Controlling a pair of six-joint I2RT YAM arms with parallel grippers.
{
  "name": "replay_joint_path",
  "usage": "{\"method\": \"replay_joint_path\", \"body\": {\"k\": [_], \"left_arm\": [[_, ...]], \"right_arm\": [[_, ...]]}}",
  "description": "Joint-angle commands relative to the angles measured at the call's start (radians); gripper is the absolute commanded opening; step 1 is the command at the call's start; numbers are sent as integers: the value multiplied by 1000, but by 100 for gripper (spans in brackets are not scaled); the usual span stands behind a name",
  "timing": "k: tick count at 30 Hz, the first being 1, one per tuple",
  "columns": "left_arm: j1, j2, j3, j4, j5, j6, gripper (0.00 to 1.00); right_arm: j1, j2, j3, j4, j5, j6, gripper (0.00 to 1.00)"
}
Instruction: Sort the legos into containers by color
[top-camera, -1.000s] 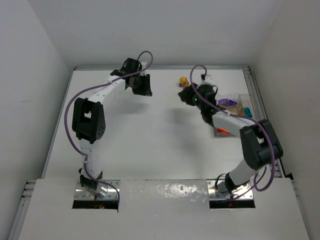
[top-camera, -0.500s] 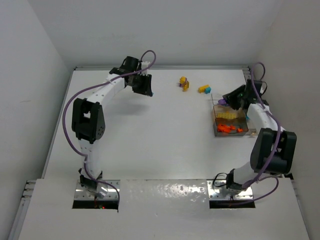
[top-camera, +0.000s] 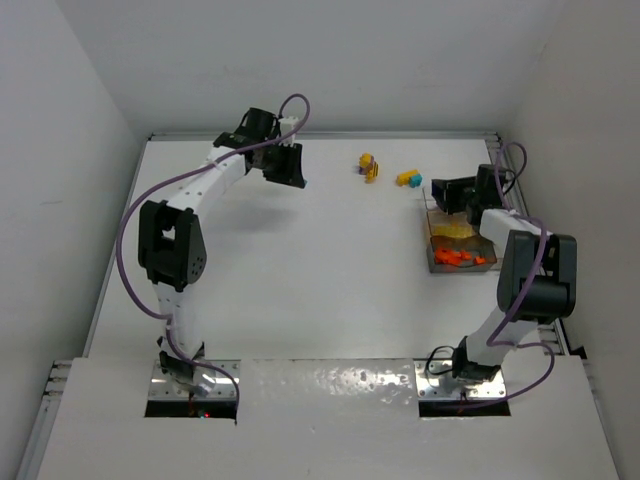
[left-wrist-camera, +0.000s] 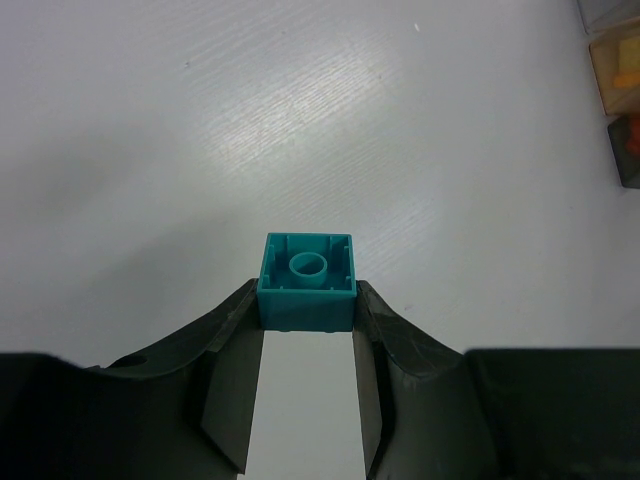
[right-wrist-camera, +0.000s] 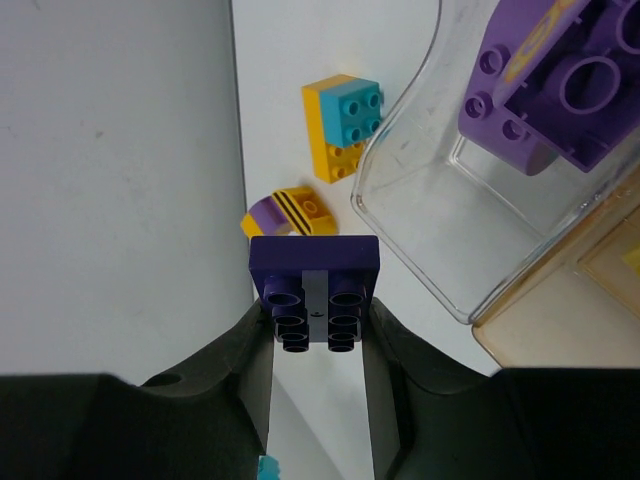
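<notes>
Three risks stand out, taking the biggest object first. On the white desk (top-camera: 330, 260), the clear divided container (top-camera: 461, 243) sits at the right, and its end holding purple pieces is just below the right tool (top-camera: 447, 190). A low approach could, I judge, clip the see-through wall and shove the box. That tool is clamped on a dark purple brick (right-wrist-camera: 314, 285) over that end, close to the wall, so a careless release could drop it outside. The left tool (top-camera: 284, 166), well apart across the desk, pinches a teal brick (left-wrist-camera: 307, 278) at its very fingertips. A quick swing might twist it free.
</notes>
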Motion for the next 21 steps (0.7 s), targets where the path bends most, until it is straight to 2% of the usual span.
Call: {"method": "replay_joint_path", "body": {"k": [1,5,6,7,21], "left_arm": [[12,-47,7,25,13,6,0],[12,-51,7,24,13,6,0],[12,-51,5,22,13,8,0],[12,-53,5,22,13,8,0],[15,-56,-3,22,22,5,0]], "right_arm": [[-3,5,10,70,21,43,7],[-3,11,8,54,43,36,13],[-3,11,7,48,47,31,17],[-3,11,5,44,52,31,27],[-7,40,-11,65,63,13,41]]}}
